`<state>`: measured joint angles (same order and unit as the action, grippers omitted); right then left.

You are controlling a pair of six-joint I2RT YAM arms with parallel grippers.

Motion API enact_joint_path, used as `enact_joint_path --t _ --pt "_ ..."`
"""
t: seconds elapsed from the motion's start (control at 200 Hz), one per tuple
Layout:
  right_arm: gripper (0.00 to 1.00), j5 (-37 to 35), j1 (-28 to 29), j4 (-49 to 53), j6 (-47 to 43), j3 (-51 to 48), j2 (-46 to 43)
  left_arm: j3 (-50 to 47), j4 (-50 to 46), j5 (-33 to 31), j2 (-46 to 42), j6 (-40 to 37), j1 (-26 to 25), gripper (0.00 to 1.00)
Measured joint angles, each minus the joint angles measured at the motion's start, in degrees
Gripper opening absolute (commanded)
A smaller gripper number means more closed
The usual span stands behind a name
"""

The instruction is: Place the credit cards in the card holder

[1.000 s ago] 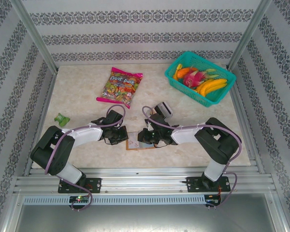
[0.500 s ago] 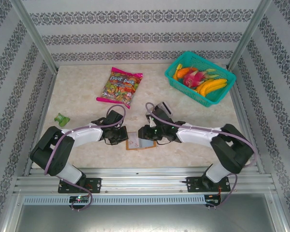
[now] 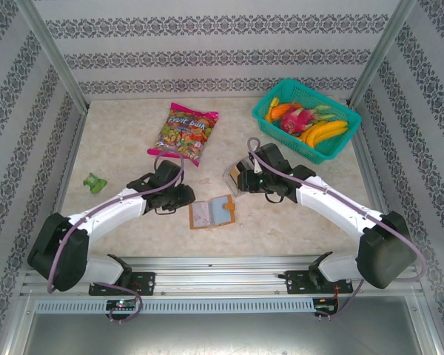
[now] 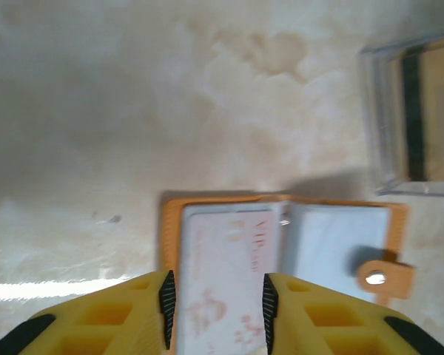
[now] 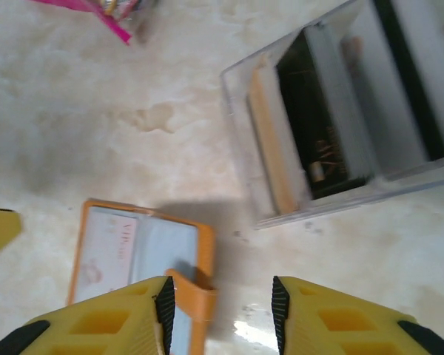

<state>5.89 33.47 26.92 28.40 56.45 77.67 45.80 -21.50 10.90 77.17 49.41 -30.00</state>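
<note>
- Beige marble-patterned table (image 3: pixel 118 148), carrying everything.
- Teal plastic mesh basket (image 3: pixel 334 151) of fruit, far right corner.
- Pink crinkly sweet bag (image 3: pixel 183 133), far side, left of centre.
- Left gripper (image 4: pixel 214 314): yellow fingers parted, nothing between them.
- Right gripper (image 5: pixel 220 310): fingers apart, gripping nothing, above the table.
- Clear slotted plastic tray (image 5: pixel 340 196), near the right gripper.
- Orange-brown leather-like card holder (image 3: pixel 212 213), lying open near the front centre, just right of the left gripper, a pale red-lettered card (image 4: pixel 222 281) in its left pocket.
- Black and tan credit cards (image 5: pixel 307 126), standing on edge in the tray.
</note>
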Motion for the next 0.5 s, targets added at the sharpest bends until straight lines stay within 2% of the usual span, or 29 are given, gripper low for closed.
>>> enact_joint_path --t 0.115,0.22,0.3,0.5 --pt "0.35 -4.3 0.0 3.7 -4.3 4.3 1.6 4.6 0.2 1.6 1.1 -0.2 0.0 0.43" --pt "0.29 -6.5 -0.7 5.3 -8.1 8.0 5.0 11.9 1.4 3.7 7.4 0.2 0.0 0.44" --pt "0.29 -7.0 -0.9 6.1 -10.2 10.2 8.2 17.0 3.0 5.0 13.8 0.9 0.0 0.48" --pt "0.29 -6.3 -1.1 6.7 -13.2 13.0 15.3 24.3 6.4 7.8 26.9 4.4 0.0 0.47"
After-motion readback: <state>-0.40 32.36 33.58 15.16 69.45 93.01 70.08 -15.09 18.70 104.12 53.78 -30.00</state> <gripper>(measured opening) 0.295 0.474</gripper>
